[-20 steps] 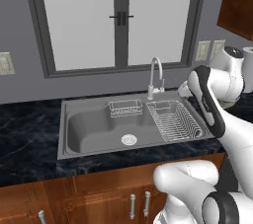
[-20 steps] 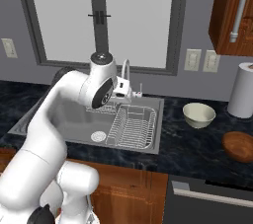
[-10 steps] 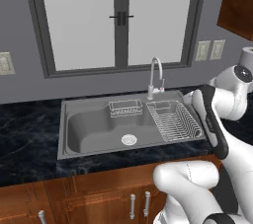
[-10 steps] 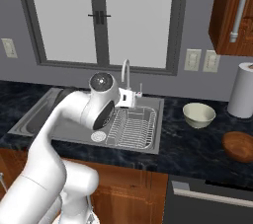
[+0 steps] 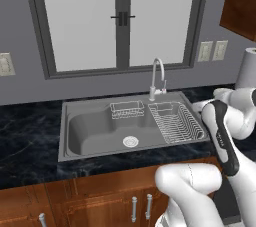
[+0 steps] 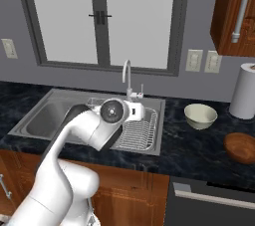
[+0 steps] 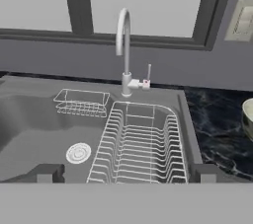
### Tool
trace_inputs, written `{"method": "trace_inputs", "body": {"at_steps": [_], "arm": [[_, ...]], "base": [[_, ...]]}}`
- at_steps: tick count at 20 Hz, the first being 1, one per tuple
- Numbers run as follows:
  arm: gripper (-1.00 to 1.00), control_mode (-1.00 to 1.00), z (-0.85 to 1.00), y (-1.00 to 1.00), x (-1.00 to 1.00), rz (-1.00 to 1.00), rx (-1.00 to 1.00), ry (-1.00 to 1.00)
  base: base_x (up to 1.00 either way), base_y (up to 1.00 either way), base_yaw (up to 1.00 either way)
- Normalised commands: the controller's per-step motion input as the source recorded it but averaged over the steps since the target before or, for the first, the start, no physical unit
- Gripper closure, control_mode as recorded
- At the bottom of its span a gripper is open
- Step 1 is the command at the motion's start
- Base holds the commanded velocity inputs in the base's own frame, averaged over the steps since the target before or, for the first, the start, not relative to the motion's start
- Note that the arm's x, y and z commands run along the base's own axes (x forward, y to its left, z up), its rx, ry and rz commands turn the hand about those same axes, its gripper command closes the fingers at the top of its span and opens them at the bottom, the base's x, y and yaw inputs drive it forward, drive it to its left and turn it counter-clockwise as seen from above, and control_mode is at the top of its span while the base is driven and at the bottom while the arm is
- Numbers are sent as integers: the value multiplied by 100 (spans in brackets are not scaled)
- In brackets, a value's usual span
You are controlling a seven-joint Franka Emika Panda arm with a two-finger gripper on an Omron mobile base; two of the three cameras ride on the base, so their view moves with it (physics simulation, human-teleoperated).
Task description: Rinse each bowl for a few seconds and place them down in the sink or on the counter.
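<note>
My fingers (image 7: pixel 49 172) stand spread as wide as they go, the two dark tips low at either side of the hand view with the gripper (image 7: pixel 126 173) between them holding nothing and touching nothing. Straight ahead of me and below lies the wire rack (image 7: pixel 141 141), sitting in the right part of the sink (image 7: pixel 29 114), with the small caddy (image 7: pixel 81 102) by the back wall and the round drain (image 7: pixel 78 152) on the basin floor to the left of the rack. The faucet (image 7: pixel 124 45) rises behind the rack, its spout curved over toward the basin; I see no water running. From the right base view, my hand hangs above the front edge of the sink, over the rack, well apart from both bowls. The cream bowl (image 6: pixel 200 116) stands upright on the counter (image 6: pixel 189 145) just right of the sink; its rim also peeks in at the right edge of my hand view. The brown bowl (image 6: pixel 241 147) sits farther right on the counter, nearer the front edge. A paper-towel roll (image 6: pixel 244 90) stands against the wall behind them.
</note>
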Motion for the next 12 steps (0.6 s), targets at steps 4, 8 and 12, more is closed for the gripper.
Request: {"method": "trace_inputs", "body": {"at_steps": [4,8,12], "arm": [[-100,-100,-5,-4,11,6,1,-25],[-100,-100,0,0,18,1,0,-16],[-100,-100,0,5,30,0,1,-6]], "base": [[0,0,0],[0,0,0],[0,0,0]]}}
